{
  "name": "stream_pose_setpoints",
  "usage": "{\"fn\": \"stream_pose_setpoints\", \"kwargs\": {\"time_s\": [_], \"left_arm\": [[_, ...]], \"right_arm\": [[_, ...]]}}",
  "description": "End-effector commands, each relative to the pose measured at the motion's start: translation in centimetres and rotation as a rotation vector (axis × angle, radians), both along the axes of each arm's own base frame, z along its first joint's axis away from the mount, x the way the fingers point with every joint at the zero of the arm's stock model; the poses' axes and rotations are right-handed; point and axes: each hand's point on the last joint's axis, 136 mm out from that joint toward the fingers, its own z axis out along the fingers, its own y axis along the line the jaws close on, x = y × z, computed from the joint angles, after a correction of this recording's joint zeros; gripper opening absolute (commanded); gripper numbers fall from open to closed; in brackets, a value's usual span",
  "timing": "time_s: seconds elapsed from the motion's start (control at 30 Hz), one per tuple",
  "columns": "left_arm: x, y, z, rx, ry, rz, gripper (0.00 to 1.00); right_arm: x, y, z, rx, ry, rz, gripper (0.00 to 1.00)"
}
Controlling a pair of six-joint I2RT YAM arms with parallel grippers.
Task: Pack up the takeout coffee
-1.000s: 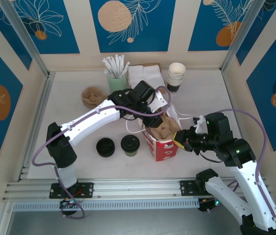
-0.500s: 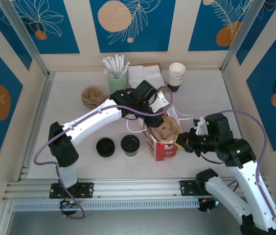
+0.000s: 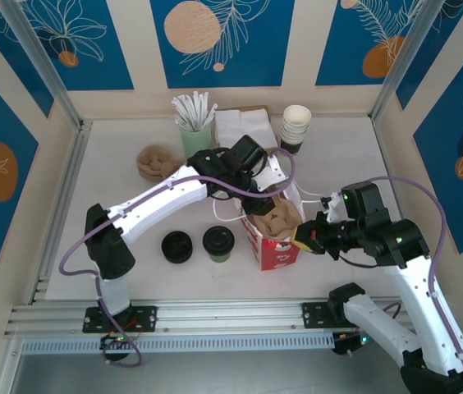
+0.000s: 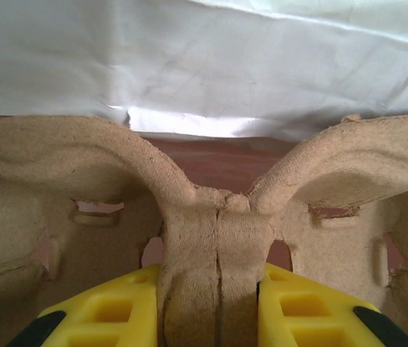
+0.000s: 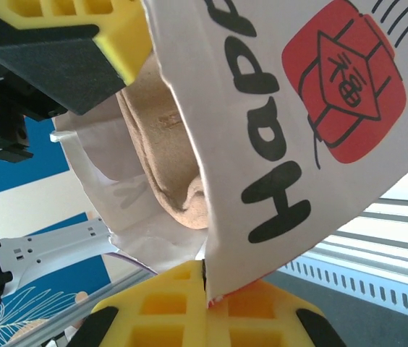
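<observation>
The takeout coffee, a small cup with a black lid and greenish side, stands on the table left of the red-and-white paper bag. My left gripper is shut on the middle ridge of a brown pulp cup carrier that sits in the bag's mouth. Close up, the yellow fingers pinch that ridge of the carrier, with the bag's white inner wall behind. My right gripper is shut on the bag's right edge; its wrist view shows the printed bag wall clamped at my right gripper.
A low stack of black lids lies left of the coffee. Another pulp carrier, a green holder of straws, napkins and a stack of white cups line the back. Walls enclose the table on three sides.
The right gripper has closed on the bag's edge and its arm has shifted slightly right. The left gripper still holds the carrier in the bag's mouth.
</observation>
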Motion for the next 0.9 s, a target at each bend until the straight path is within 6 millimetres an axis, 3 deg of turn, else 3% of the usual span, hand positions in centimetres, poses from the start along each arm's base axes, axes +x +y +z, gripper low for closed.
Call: {"fn": "stream_pose_setpoints", "kwargs": {"time_s": [0.0, 0.37, 0.87], "left_arm": [[-0.4, 0.3, -0.8, 0.073, -0.037, -0.045, 0.28], [-1.5, -0.8, 0.6, 0.093, -0.073, -0.048, 0.28], [-1.2, -1.8, -2.1, 0.135, -0.088, -0.105, 0.29]], "right_arm": [[-0.7, -0.1, 1.0, -0.001, -0.016, 0.036, 0.0], [0.0, 0.3, 1.4, 0.0, -0.027, 0.053, 0.0], [0.5, 0.3, 1.7, 0.065, -0.034, 0.06, 0.0]]}}
